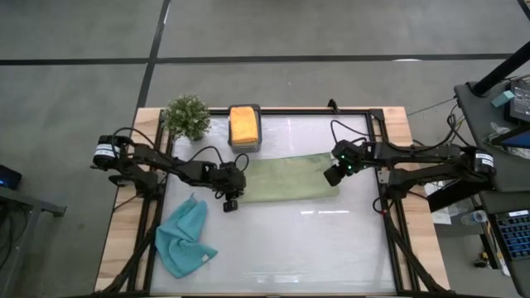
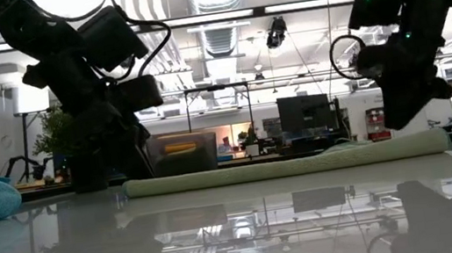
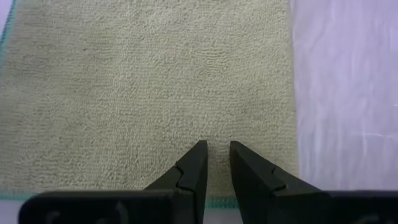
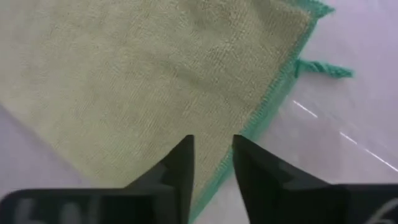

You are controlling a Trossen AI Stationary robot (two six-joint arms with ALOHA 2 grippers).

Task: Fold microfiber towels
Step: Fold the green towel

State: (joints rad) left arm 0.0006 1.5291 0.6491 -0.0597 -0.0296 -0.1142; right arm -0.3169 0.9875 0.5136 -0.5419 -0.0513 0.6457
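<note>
Sage green towel (image 1: 291, 179) folded to a flat strip on the counter (image 1: 331, 248); light blue towel (image 1: 184, 236) still crumpled.
Left gripper (image 1: 231, 200) and right gripper (image 1: 333, 175) over the strip's ends, jaws narrowly parted, holding nothing; orange towel (image 1: 243, 124) folded in its box (image 1: 245, 146).

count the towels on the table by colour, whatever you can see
sage green microfiber towel, folded flat mid-table: 1
light blue microfiber towel, crumpled at the near left: 1
orange microfiber towel, folded in the small dark grey box: 1
total: 3
</note>
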